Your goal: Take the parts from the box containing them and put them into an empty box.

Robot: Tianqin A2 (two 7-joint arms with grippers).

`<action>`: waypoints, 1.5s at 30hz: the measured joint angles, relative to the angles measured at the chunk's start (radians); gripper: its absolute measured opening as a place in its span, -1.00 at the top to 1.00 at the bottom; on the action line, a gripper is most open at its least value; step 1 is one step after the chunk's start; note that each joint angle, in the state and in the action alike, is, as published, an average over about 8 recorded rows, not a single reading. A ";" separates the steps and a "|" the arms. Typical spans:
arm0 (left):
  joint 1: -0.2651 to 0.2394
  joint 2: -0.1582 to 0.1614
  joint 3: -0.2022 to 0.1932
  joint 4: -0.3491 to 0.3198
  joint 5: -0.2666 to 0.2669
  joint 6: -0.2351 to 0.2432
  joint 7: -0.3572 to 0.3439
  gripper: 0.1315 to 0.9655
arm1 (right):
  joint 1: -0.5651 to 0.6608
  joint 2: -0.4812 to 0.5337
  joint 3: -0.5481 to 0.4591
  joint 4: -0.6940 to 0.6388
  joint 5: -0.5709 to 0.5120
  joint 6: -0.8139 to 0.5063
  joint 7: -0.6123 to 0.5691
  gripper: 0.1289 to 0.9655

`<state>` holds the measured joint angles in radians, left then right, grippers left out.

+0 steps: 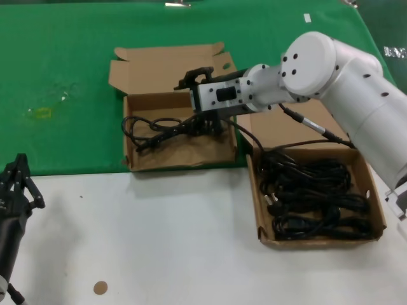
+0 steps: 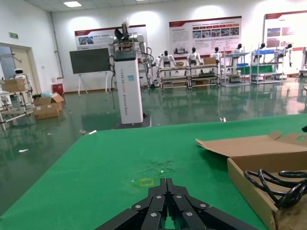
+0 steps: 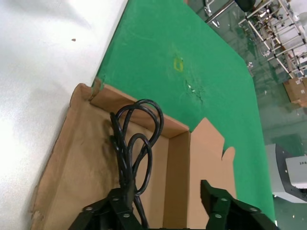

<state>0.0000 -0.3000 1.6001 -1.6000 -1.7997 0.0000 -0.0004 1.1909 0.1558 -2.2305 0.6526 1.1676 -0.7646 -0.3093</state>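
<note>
The box containing them (image 1: 375, 190), straight-walled, stands at the right and holds several coiled black power cords (image 1: 315, 197). The empty box (image 1: 181, 162), with a wavy front wall and its lid flap (image 1: 165, 63) open at the back, stands on the green mat and has one cord (image 1: 159, 130) lying in it. My right gripper (image 1: 206, 124) is over this box's right part. In the right wrist view it (image 3: 162, 191) is open, with the cord (image 3: 132, 143) lying on the box floor against one finger (image 3: 117, 201). My left gripper (image 1: 19, 178) is parked at the near left, shut and empty (image 2: 167, 184).
A green mat (image 1: 63, 76) covers the far half of the table; the near half is white (image 1: 159, 241). A yellow mark (image 1: 39, 113) is on the mat at the left. The robot's own black cable (image 1: 311, 127) hangs over the right box's lid. The left wrist view shows the left box's wall (image 2: 249, 182).
</note>
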 joint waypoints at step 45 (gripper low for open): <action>0.000 0.000 0.000 0.000 0.000 0.000 0.000 0.21 | -0.409 0.077 0.212 0.392 0.202 0.237 0.140 -1.00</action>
<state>0.0000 -0.3000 1.6000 -1.6000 -1.7998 0.0000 -0.0003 0.7815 0.2332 -2.0189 1.0449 1.3692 -0.5280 -0.1692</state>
